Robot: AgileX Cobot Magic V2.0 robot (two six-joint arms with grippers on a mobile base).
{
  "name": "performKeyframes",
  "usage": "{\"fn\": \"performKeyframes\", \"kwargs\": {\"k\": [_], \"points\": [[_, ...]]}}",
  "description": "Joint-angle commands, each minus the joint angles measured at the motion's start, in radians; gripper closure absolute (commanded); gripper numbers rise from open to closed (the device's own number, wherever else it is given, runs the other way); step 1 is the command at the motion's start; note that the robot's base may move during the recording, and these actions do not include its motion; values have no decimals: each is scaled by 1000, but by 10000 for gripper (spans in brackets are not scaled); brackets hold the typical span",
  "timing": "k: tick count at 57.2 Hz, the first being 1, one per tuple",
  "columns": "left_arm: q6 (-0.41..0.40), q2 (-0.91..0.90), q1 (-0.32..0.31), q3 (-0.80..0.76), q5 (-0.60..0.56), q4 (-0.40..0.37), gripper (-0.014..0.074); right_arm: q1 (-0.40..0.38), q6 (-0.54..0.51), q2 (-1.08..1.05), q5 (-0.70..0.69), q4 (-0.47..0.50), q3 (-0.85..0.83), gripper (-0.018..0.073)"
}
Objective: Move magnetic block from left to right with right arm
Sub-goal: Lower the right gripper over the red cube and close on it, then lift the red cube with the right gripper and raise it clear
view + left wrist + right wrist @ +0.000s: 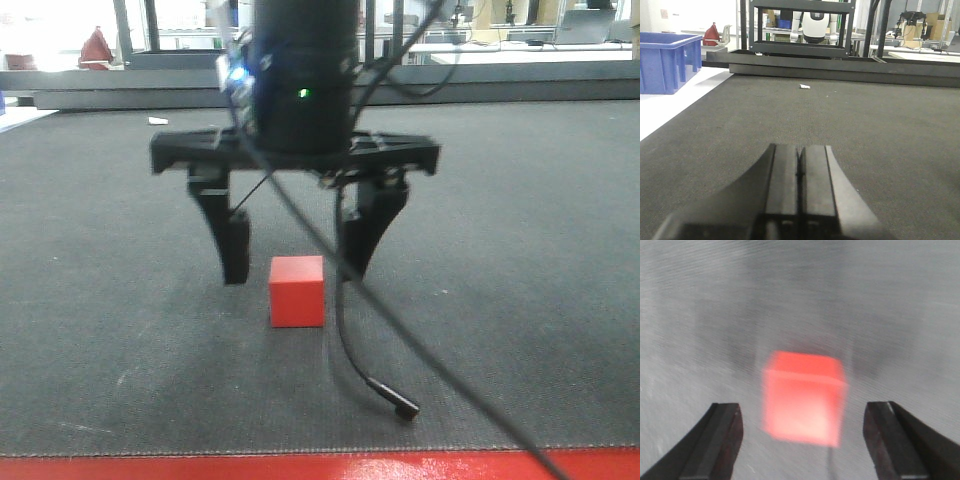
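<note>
Right gripper jaws: the black two-fingered right gripper (295, 272) stands wide open, the gap clearly broader than the cube, and nothing is clamped in it.
Right gripper fingers: in the front-facing view the dark, tapering fingers (233, 250) point down at the mat, with the tips at about the height of the cube's top edge. In the right wrist view both fingers (722, 435) frame the picture's lower corners.
Left gripper jaws: the black left gripper (800, 150) has its two flat fingers pressed together with only a thin seam between them. It holds nothing and points nearly level out across the mat, well above it.
Surface: a dark grey woven mat (520, 300) with a glossy red strip (300, 468) along its near edge.
In the way: a thin black cable (345, 330) droops from the right arm across the front of one finger. It passes just beside the cube, and its plug end (405, 408) lies near the mat.
Other things: a blue plastic crate (665, 60) stands on the white floor left of the mat. A small white scrap (804, 86) lies far out on the mat, and a black metal rack (800, 30) stands beyond it.
Task thing: the small bright-red magnetic block (297, 291) sits flat on the mat, touching neither finger.
Block versus jaws: the wrist view, blurred, shows the block (804, 400) centred in the gap. Whether the tips already flank its sides cannot be told.
</note>
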Motion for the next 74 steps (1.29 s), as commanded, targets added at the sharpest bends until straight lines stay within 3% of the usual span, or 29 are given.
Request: {"fn": "performKeyframes", "kwargs": {"k": [1,30,34,47,59,74], "points": [[-2,-12,-4,8,-91,-5,722,1,0,-28,14,1,-51,-39],[-2,-12,-4,8,-91,-5,722,-9,12,-1,3,16,-51,-34],[-2,-12,-4,8,-91,-5,722,-9,12,-1,3,16,-51,-2],[-2,-12,-4,8,-91,-5,722,-9,12,-1,1,11,-51,260],[-2,-12,-4,8,-91,-5,722,-9,0,-31,3,2,-51,267],[-2,-12,-4,8,-91,-5,722,-42,-117,-182,-55,-45,56,267]]}}
